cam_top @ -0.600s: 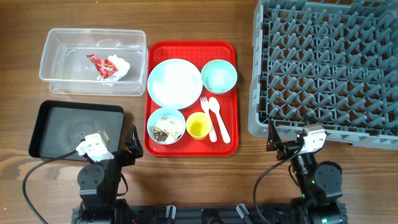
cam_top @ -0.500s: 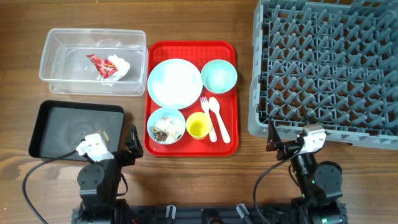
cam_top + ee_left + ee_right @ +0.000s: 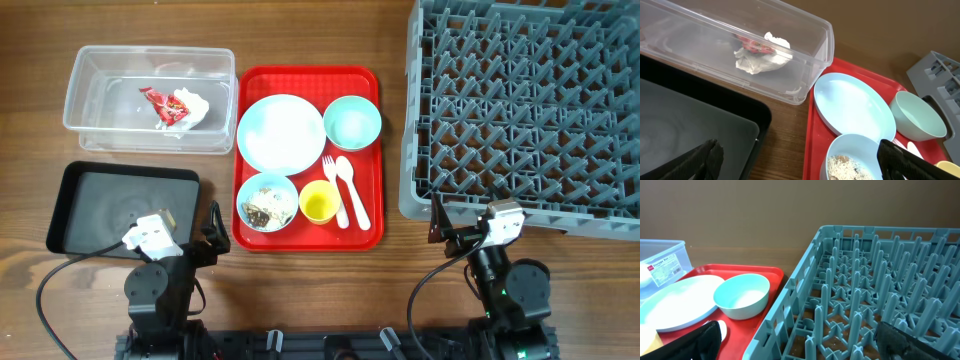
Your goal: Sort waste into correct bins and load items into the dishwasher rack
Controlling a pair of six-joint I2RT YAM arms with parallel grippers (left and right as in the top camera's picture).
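The red-and-white wrapper with tissue [image 3: 177, 106] lies in the clear tub [image 3: 150, 135], also seen in the left wrist view [image 3: 760, 54]. On the red tray [image 3: 300, 237] are the pale blue plate [image 3: 280, 132], an empty bowl [image 3: 352, 121], a bowl holding food scraps [image 3: 267, 201], the yellow cup [image 3: 319, 202], and the white fork [image 3: 333, 190] and spoon [image 3: 352, 190]. The black tray [image 3: 120, 208] is empty. The grey rack [image 3: 530, 105] is empty. My left gripper [image 3: 208, 235] and right gripper [image 3: 440, 230] are open and empty near the front edge.
The wooden table [image 3: 400, 270] shows in front of the red tray. The rack's near wall [image 3: 790, 305] stands just ahead of my right gripper. The black tray's corner [image 3: 750, 130] lies under my left gripper.
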